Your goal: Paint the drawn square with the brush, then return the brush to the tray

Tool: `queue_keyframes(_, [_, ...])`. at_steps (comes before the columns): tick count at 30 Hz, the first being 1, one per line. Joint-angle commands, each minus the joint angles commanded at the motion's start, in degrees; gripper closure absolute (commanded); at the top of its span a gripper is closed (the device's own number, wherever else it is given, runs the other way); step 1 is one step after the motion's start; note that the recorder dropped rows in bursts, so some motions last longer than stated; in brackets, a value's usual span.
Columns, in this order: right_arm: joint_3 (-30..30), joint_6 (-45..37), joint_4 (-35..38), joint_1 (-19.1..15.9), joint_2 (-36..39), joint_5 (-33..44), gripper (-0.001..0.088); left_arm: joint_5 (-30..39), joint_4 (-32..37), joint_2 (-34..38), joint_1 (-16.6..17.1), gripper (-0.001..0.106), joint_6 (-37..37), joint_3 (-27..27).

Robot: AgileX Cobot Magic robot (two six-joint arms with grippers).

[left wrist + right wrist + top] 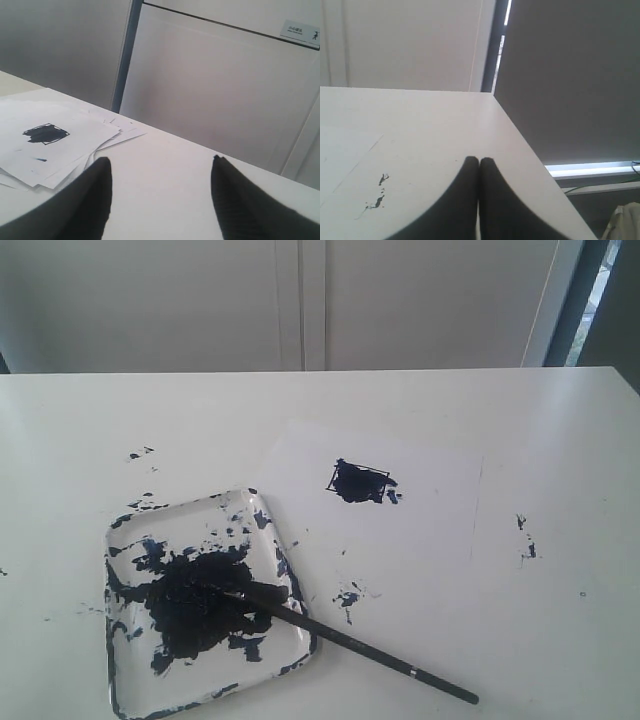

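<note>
The drawn square [360, 481] on the white paper [420, 500] is smeared dark blue-black, with paint spilling past its right side. The brush [350, 641] lies with its tip in the tray's paint blotch and its black handle sticking out over the tray's right rim onto the table. The tray [262, 512] sits at the front left. Neither gripper shows in the exterior view. My left gripper [159, 162] stands open over bare table, nothing between its fingers. My right gripper [479, 161] is shut and empty near a table corner.
Paint splatters mark the table [520, 640] near the tray, below the paper [348, 597] and at the right [526, 538]. In the left wrist view a stack of white sheets [65, 150] with a painted square [46, 134] lies beside the left fingers.
</note>
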Motion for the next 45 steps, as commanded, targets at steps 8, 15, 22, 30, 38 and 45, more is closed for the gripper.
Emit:
queue_keyframes(8, [0.0,0.0,0.0,-1.1,0.0,0.0,0.0868,0.0,0.0,0.0,0.0,0.043,0.0,0.0])
queue_keyframes(15, [0.0,0.0,0.0,-1.1,0.0,0.0,0.0868,0.0,0.0,0.0,-0.1,0.043,0.0,0.0])
queue_keyframes(22, [0.0,0.0,0.0,-1.1,0.0,0.0,0.0868,0.0,0.0,0.0,-0.1,0.043,0.0,0.0])
queue_keyframes(30, [0.0,0.0,0.0,-1.1,0.0,0.0,0.0868,0.0,0.0,0.0,-0.1,0.043,0.0,0.0])
queue_keyframes(38, [0.0,0.0,0.0,-1.1,0.0,0.0,0.0868,-1.3,0.2,0.0,-0.1,0.043,5.4,0.0])
queue_keyframes(45, [0.0,0.0,0.0,-1.1,0.0,0.0,0.0868,-6.5,-24.7,0.0,-0.1,0.043,39.2,0.0])
